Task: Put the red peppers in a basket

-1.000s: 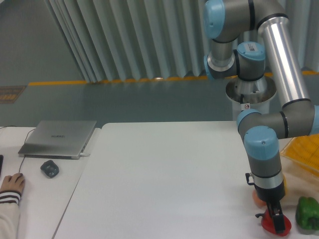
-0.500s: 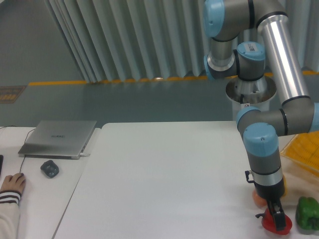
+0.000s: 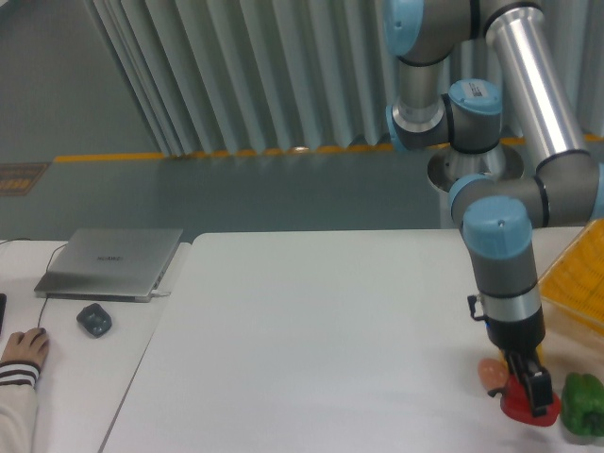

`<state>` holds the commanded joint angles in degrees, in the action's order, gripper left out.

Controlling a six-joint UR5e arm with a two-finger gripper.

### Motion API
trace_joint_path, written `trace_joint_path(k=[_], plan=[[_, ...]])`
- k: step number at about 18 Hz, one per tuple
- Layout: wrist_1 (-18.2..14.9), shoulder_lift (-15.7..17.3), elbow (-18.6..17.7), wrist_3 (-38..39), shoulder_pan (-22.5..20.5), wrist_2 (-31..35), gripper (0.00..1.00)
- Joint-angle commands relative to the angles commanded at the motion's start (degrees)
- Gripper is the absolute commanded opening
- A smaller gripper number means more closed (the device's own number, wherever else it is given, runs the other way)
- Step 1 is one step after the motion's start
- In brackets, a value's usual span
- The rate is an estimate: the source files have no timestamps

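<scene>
The red pepper [image 3: 522,408] is glossy and sits between the fingers of my gripper [image 3: 530,394] near the table's front right corner. It hangs slightly above the white table, with the gripper shut on it. The yellow-orange mesh basket [image 3: 576,278] lies at the right edge of the table, behind and to the right of the gripper, partly cut off by the frame.
A green pepper [image 3: 584,402] rests just right of the red one. An orange-pink object [image 3: 491,374] lies just left of the gripper. A laptop [image 3: 111,261], a mouse [image 3: 93,320] and a person's hand [image 3: 21,347] occupy the far left.
The arm has risen and shifted slightly right, carrying the red pepper up off the table. The orange-pink object behind the arm is now more exposed.
</scene>
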<state>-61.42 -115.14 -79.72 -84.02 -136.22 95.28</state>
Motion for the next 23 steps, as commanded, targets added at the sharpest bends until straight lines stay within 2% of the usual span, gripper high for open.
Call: trace_joint_path(k=[2,4,6,11,13,15,23], plan=[[-2.0,0.9,-0.3,-0.3,-2.1,-1.3,0.54],[-6.1,2.3,-0.5,-0.4,-4.3,-1.8,0.54],[-8.4,2.7,-0.6,-2.1,-6.4,-2.3,0.54],[-11.9,4.6,-1.8,-13.4,-12.0,-5.8,0.54],[-13.8,5.8,-2.1,-21.2,-14.4,-6.0,0.54],[-14.2,6.2,-2.9,-27.1,-16.6,-6.2,0.54],[-13.5,6.5,-4.7,-40.8,-21.5,-5.7,0.54]])
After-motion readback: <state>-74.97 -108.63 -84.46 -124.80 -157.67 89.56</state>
